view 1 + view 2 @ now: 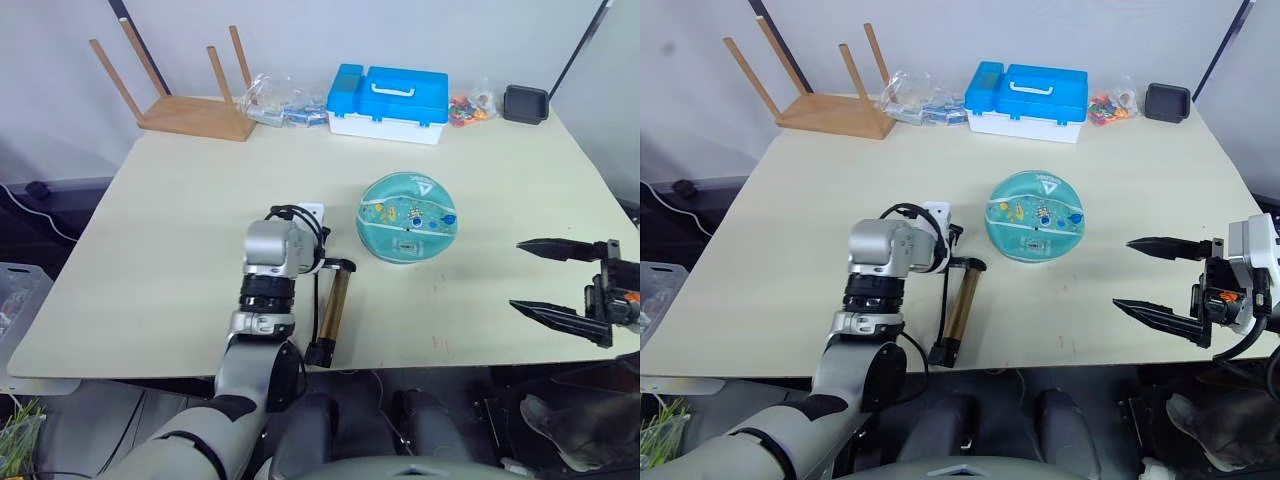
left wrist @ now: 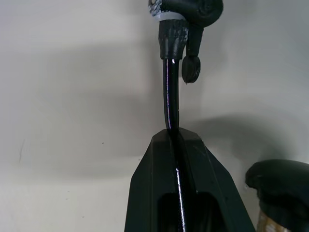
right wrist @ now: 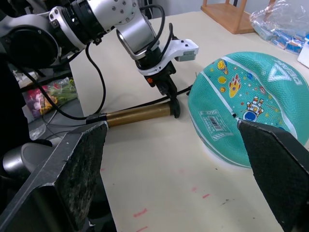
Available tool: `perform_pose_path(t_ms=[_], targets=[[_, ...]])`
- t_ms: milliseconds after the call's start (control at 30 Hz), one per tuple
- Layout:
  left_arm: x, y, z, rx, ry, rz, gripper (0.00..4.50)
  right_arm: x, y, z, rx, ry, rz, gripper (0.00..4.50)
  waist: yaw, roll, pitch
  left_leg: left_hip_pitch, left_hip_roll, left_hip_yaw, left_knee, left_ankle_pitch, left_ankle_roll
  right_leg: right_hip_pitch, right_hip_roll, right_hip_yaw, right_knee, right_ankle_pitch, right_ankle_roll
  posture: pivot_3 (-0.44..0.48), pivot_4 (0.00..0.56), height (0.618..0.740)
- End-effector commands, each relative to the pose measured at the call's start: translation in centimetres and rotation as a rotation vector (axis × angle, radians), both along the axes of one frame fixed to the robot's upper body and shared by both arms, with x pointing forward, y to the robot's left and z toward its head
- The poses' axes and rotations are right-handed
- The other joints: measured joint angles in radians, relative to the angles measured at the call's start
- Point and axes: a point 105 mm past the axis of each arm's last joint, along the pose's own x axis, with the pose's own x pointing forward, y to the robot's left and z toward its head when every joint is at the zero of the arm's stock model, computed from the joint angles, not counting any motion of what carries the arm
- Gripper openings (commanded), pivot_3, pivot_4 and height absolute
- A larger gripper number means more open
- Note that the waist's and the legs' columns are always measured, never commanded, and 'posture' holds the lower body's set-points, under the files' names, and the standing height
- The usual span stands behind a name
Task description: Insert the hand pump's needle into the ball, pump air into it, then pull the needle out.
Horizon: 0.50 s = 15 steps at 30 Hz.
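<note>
Hose [image 2: 171, 92] pinched in left pincer [image 2: 175, 137] beside ball [image 1: 406, 217]; thin, floppy, best gripped near needle fitting. Right pincer [image 1: 545, 280] spread, empty.

The ball [image 1: 406, 217] is teal-turquoise with white seams and small colourful cartoon prints — a white logo patch too. The hand pump [image 1: 334, 310] is bronze-gold with black caps, on a pale cream worktop [image 1: 180, 220].
</note>
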Motion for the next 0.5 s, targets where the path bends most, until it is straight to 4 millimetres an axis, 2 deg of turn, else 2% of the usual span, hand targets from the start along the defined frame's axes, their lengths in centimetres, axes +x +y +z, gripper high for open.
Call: perform_pose_path(t_ms=[33,133,300,500], targets=[[-0.4,2.0,3.6,-0.04,-0.144,-0.043,0.04,-0.1,0.4,0.5,0.024,-0.04,-0.006,4.5,-0.005,0.0,0.0,0.0,0.0,0.0,0.0,0.0,0.0,-0.001,0.0,0.0,0.0,0.0,0.0,0.0,0.15,0.74],[-1.0,2.5,5.8,-0.066,-0.232,-0.113,0.04,0.1,0.5,0.4,0.037,-0.04,-0.015,4.5,-0.004,0.0,0.0,-0.001,0.0,0.0,0.0,0.0,0.0,-0.001,0.0,0.0,0.0,0.0,0.0,0.0,0.15,0.74],[-2.6,2.2,8.7,-0.092,-0.33,-0.28,0.04,0.2,0.6,0.4,0.048,-0.042,-0.026,4.5,0.001,0.0,0.0,-0.001,0.0,0.0,0.0,0.0,0.0,-0.001,-0.001,0.0,-0.001,0.0,0.0,0.0,0.15,0.74],[-3.5,2.0,9.4,-0.076,-0.345,-0.373,0.04,0.1,0.7,0.4,0.051,-0.042,-0.028,4.5,0.003,0.0,0.001,-0.001,0.0,0.0,0.0,0.0,0.0,-0.001,-0.001,0.0,-0.001,0.0,0.0,0.0,0.15,0.74]])
